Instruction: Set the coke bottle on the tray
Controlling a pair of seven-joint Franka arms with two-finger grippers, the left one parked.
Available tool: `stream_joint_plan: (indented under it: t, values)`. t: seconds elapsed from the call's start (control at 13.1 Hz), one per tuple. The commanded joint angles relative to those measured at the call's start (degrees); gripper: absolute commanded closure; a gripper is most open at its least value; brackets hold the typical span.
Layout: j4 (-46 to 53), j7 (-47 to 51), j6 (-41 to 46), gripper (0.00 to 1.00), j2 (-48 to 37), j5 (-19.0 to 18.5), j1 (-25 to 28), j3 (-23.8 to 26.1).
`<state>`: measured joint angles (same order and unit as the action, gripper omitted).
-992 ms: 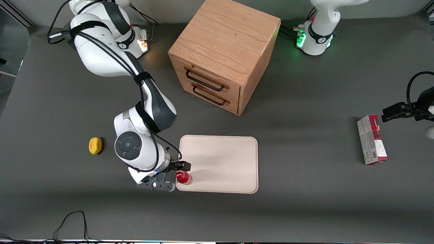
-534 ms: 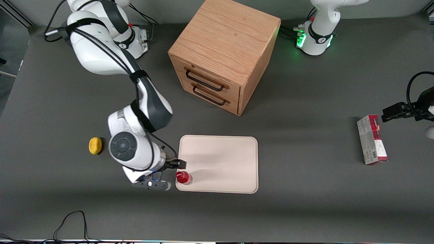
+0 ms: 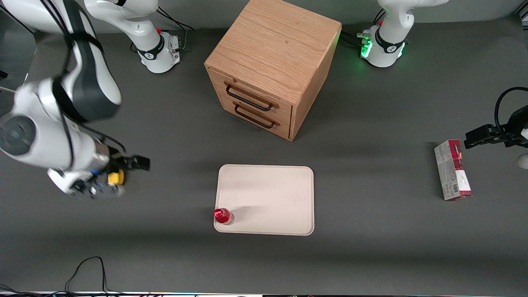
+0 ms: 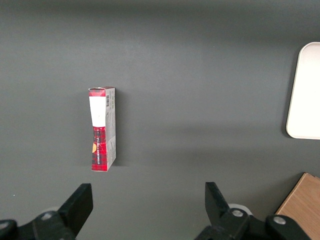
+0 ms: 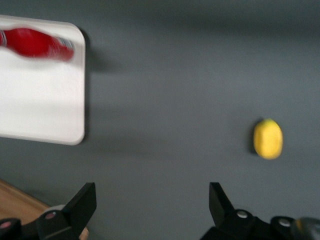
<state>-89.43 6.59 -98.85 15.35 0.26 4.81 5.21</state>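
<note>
Front view: coke bottle (image 3: 223,216) upright on tray (image 3: 272,198) corner; hand (image 3: 123,175) open, empty, above lemon (image 3: 116,177).

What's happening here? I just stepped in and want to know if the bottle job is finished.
It looks done. The coke bottle stands upright on the tray, in the corner nearest the front camera toward the working arm's end. Nothing is holding it. The right arm's gripper is open and empty, well away from the tray and above the lemon. The wooden drawer cabinet and a red-and-grey carton sit untouched.
</note>
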Motion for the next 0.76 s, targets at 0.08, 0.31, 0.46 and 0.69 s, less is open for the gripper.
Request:
stream_joint_plan:
  t: [0.08,0.31,0.46,0.69]
  values:
    - [-13.40,-9.37,0.13,0.00,-13.05,4.91,0.55,-5.02]
    - [-15.51,-10.11,1.90,0.00,-18.24,5.02,0.64,-6.09]
    - [-12.81,-10.19,5.40,0.00,-18.25,4.84,1.68,-6.96]
    - [-11.56,-10.02,6.47,0.00,-18.25,4.75,10.39,-16.63]
